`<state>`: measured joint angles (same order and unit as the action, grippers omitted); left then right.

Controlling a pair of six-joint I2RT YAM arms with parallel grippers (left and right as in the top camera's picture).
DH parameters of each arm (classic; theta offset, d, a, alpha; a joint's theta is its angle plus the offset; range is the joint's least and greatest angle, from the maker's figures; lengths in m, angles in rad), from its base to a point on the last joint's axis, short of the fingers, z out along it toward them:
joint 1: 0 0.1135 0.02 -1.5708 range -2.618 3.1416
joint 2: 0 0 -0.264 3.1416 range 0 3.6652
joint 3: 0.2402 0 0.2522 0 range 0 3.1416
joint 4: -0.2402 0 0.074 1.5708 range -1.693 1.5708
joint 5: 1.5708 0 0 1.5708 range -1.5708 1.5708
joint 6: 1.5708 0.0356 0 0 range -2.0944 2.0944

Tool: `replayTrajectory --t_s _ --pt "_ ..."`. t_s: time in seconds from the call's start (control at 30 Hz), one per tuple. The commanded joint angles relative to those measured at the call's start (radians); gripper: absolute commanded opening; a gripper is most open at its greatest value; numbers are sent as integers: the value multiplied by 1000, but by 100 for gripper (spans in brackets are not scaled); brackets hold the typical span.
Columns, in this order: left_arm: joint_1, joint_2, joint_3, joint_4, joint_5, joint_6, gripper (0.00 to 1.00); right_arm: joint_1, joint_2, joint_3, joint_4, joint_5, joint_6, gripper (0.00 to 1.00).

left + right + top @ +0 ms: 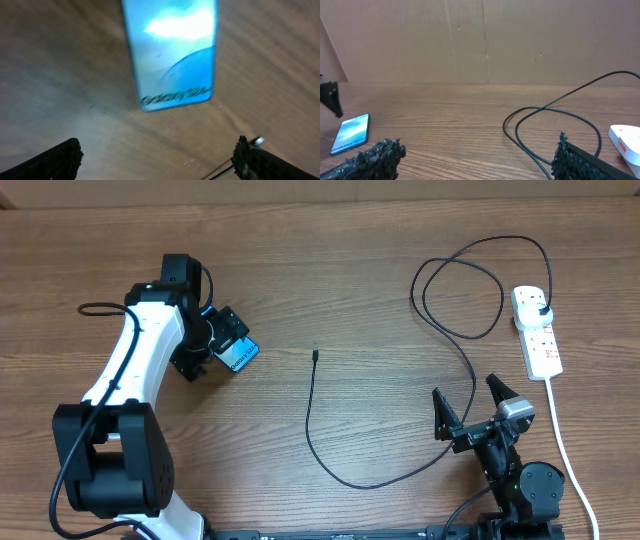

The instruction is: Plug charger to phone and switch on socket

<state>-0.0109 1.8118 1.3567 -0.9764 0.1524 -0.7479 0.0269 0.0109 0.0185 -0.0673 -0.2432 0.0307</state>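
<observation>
left claw wide above the phone, right claw wide beside the cable

the wooden table [350, 260] carries everything. at the left, the left gripper [212, 345] hangs over the phone [241, 354], which lies flat with its light-blue screen lit. only part of it shows from overhead. in the left wrist view the phone [172, 55] lies ahead of the left gripper [157, 160], its "galaxy" end nearest. the jaws are spread wide with nothing between them, clear of the phone.

near the middle lies the charger [310, 430], a thin black cable. its connector tip [315, 356] rests on bare wood, well apart from the phone. the cable runs toward the near edge, curves right, and loops at the far right.

the right gripper [470, 405] is raised at the near right, jaws spread wide and holding nothing, with the cable passing just beside it. in its wrist view the right gripper [475, 150] faces the loops, the phone [351, 134] far to the left.

at the far right lies the socket [537, 330], a white strip. the charger's black plug [541, 310] is at its far end, and its white cord [565, 450] trails toward the near edge.
</observation>
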Motion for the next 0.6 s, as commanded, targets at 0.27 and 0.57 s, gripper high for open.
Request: replayTrajectory --t_s 0.27,0.57 --pt "13 16 222 -79 51 -43 100 5 -8 -11 6 11 7 100" --pt "85 109 353 -192 99 -87 100 5 -8 -11 6 11 7 100"
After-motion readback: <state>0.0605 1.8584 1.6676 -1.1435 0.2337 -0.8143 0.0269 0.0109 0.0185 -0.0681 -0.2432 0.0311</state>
